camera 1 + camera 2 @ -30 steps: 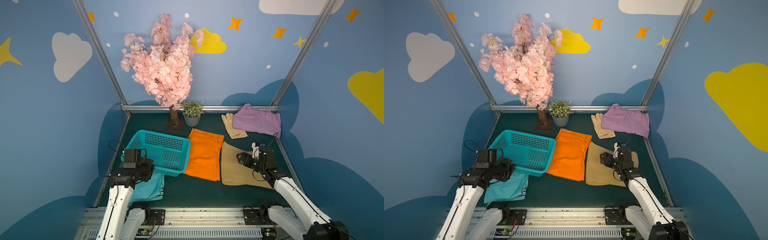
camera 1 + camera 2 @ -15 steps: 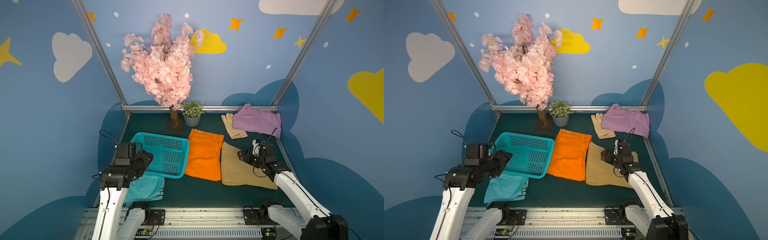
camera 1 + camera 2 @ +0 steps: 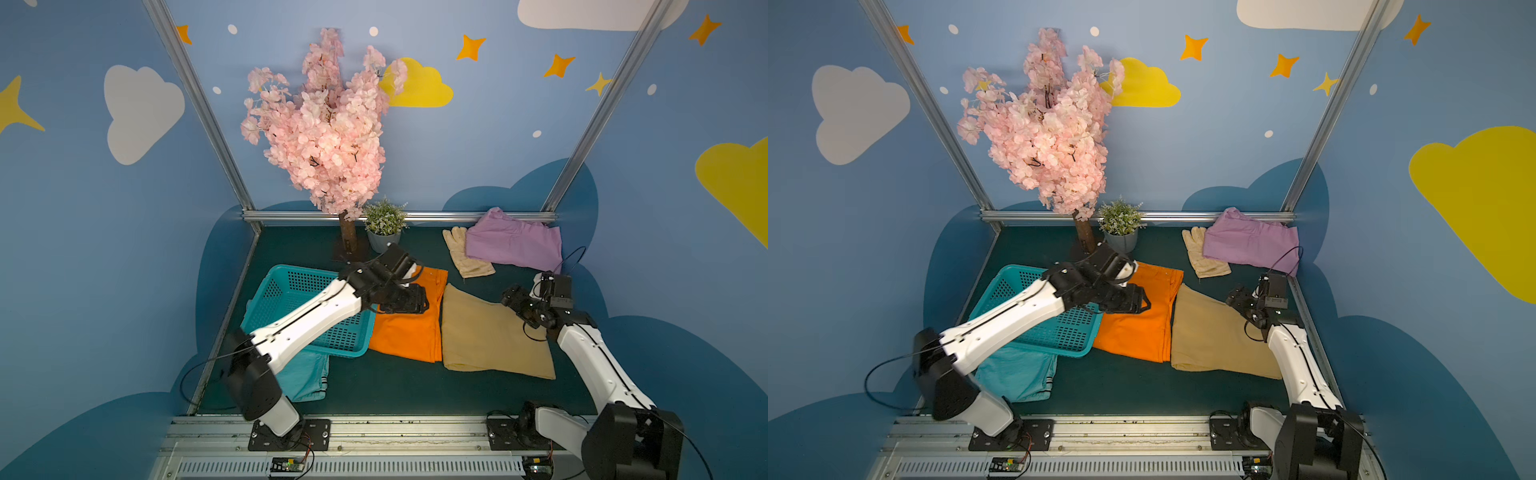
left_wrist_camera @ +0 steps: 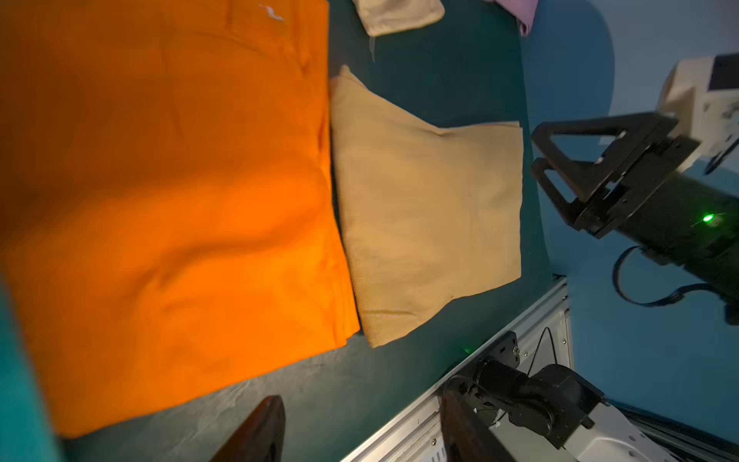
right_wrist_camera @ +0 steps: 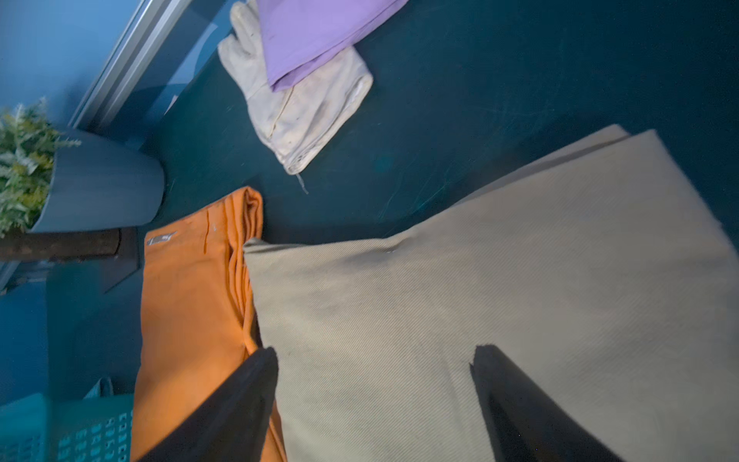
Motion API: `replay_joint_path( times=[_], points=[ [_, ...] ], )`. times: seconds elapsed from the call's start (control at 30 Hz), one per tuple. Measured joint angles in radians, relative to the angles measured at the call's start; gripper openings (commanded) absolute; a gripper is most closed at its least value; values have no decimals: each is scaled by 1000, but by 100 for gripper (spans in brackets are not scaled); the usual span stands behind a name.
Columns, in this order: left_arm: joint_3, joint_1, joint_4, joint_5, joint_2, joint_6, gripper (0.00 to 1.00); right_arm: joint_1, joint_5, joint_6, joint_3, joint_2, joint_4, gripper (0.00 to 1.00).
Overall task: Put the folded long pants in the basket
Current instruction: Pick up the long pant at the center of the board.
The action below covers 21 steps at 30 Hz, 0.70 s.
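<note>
W/ the left gripper (image 4: 360,396) open & empty over the orange pants (image 3: 409,332), flat on the worktop (image 3: 395,390) right beside the basket (image 3: 291,286), we should drop low & pinch all layers at one edge, right gripper (image 5: 376,350) hovering open over the tan pants (image 3: 490,336).

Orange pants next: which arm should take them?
Left. The left gripper hovers open over the orange pants, beside the basket; the right gripper is over the tan pants, farther away.

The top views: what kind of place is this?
Probably a staged robot booth, not a real room: painted cloud-and-star walls, a metal frame, and arms bolted to a rail.
</note>
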<state>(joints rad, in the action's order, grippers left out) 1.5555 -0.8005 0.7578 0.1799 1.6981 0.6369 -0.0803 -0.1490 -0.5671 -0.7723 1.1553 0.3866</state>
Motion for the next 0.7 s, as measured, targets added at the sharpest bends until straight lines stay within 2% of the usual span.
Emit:
replay_joint_path(
  times=[0.13, 0.3, 0.47, 0.7],
  points=[
    [138, -26, -18, 26, 260, -42, 65, -66, -40, -12, -48, 70, 50, 81],
    [307, -24, -7, 58, 489, -66, 64, -103, -102, 21, -71, 101, 88, 80],
    [418, -32, 2, 78, 599, -77, 64, -113, -134, 29, -71, 104, 98, 81],
    [429, -40, 8, 79, 629, -69, 62, -114, -169, 34, -71, 120, 97, 79]
  ],
)
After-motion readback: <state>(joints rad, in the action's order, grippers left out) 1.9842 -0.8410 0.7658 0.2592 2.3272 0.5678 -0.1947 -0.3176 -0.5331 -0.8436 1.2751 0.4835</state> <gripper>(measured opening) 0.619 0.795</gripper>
